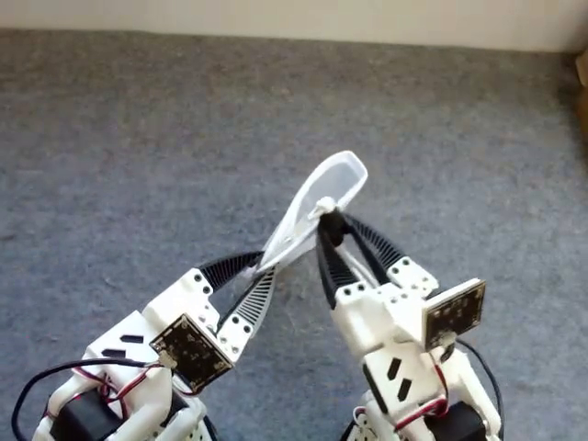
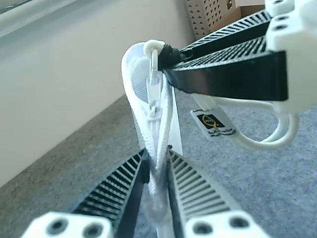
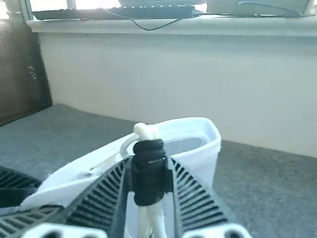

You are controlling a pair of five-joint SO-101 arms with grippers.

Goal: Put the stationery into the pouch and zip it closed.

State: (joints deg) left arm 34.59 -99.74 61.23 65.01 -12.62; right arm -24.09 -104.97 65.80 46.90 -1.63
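The translucent white mesh pouch (image 1: 336, 178) is held up off the grey carpet-like table (image 1: 110, 165), stretched between the two arms. It slants upward from the left arm toward its rounded far end.

The left jaws are closed tight on the pouch's near end, the zip seam (image 2: 154, 106) rising straight out from between the two black ribbed fingers (image 2: 116, 191). The right jaws are clamped on the zip's pull, a black wrapped cord knot (image 3: 148, 171) topped by a small white bead (image 3: 141, 130). The pull sits partway along the pouch's upper edge, with the open-looking rounded end of the pouch beyond it. Whether any stationery is inside cannot be told.

In the left wrist view the right arm's fingers cross in front of the pouch's upper part and hide the side behind them. A small white label with a dark mark (image 2: 213, 124) hangs just under them. A white loop strap (image 2: 277, 131) curves down beside it.

Behind the table runs a pale wall (image 3: 198, 74). A light perforated box (image 2: 210, 12) stands at one end of it. A dark cabinet (image 3: 20, 64) stands at the other, under a sill with a cable (image 3: 138, 22) on it.
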